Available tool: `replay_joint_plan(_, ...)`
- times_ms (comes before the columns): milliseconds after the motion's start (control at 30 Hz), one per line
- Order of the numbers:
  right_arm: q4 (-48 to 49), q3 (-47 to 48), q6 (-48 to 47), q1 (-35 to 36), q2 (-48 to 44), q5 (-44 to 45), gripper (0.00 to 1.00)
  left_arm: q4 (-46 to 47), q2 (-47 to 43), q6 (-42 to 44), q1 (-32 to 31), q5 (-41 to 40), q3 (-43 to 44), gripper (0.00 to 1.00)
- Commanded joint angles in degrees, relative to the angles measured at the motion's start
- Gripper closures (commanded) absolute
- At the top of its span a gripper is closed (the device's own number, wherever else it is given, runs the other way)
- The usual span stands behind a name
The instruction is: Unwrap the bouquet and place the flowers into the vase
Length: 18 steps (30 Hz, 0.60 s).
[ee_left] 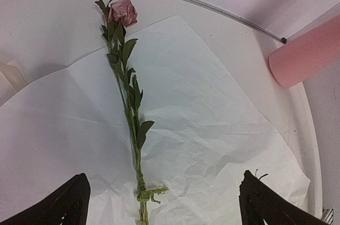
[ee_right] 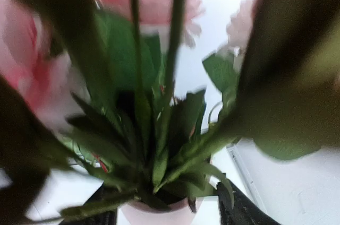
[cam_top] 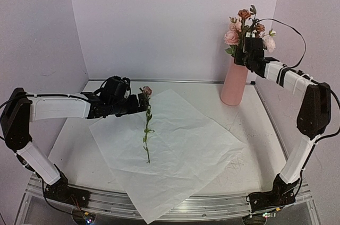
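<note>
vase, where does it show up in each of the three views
Top external: the vase stands back right, flowers in it.
Left wrist: upper right edge, only part of its pink side.
Right wrist: bottom centre, its rim under blurred stems.
Shared landmark: the white paper, in the top and left wrist views only.

A robot lab booth: bare lilac walls (cam_top: 170,18) enclose a white table (cam_top: 69,150) on an aluminium frame (cam_top: 212,204)
</note>
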Motion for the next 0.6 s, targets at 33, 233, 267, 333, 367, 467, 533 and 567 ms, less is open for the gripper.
replay_joint_plan(33,0.06,-5.36,2.25,-0.12,-7.56,-3.41,0.19,-0.78,-0.96,0.51,0.04,0.21,1.58,0.01)
replay_joint_plan(233,-0.09,-11.1,3.73,-0.12,-13.68,-8.9,0.12,-1.01,0.81,1.64,0.06,-0.99,2.4,0.04)
replay_joint_plan(267,-0.18,-11.97,4.13,-0.15,-14.65,-10.55,0.11,-1.36,1.2,2.01,0.02,-1.5,2.76,0.06)
replay_joint_plan(333,-0.54,-14.05,5.12,-0.15,-16.71,-13.98,0.08,-2.23,2.14,2.85,0.1,-2.14,3.92,0.09)
replay_joint_plan(367,-0.69,-14.91,5.85,-0.14,-17.64,-16.64,0.07,-2.72,2.76,3.14,0.09,-2.08,4.44,0.1)
replay_joint_plan(467,-1.6,-18.04,8.44,-0.1,-20.52,-21.68,0.06,-4.94,5.71,4.26,0.05,-1.2,7.36,0.16)
replay_joint_plan(533,-1.78,-20.79,10.15,-0.01,-22.65,-24.34,0.07,-6.83,8.5,4.62,0.06,-0.35,9.64,0.21)
replay_joint_plan(567,-1.79,-21.93,10.86,0.16,-23.75,-25.22,0.07,-7.51,9.85,4.44,0.06,-0.06,10.5,0.22)
